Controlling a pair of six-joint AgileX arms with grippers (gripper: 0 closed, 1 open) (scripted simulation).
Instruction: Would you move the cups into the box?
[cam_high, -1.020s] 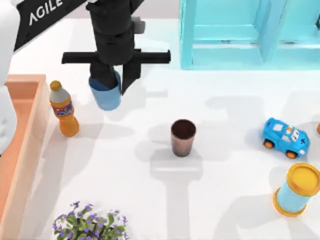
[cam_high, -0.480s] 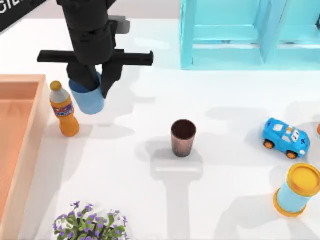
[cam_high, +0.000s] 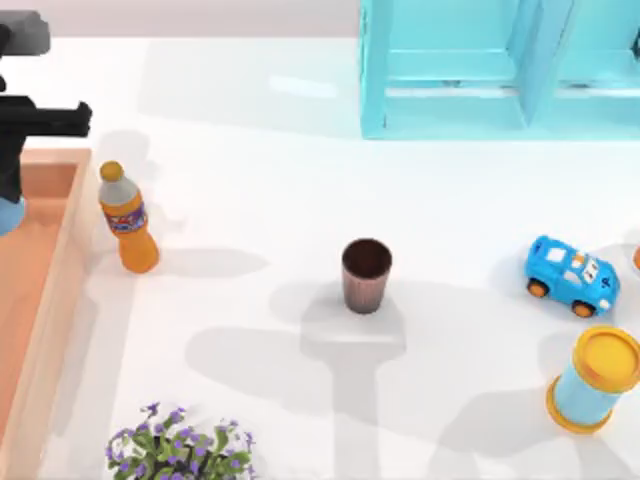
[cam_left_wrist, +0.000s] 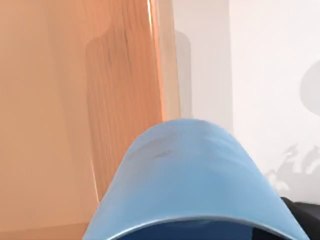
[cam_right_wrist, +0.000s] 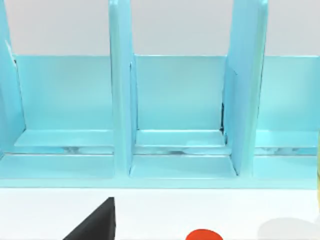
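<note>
The left gripper (cam_high: 12, 195) holds the light blue cup (cam_left_wrist: 192, 180) over the box (cam_high: 62, 260), fingers clamped on it. Next comes lowering and letting go (the brown cup (cam_high: 366, 274) waits on the table (cam_high: 300, 160)).

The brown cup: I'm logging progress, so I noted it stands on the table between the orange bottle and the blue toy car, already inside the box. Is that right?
Not quite. In the top view the brown cup stands on the table between the orange bottle and the blue toy car, but outside the box, which sits at the table's left edge.
</note>
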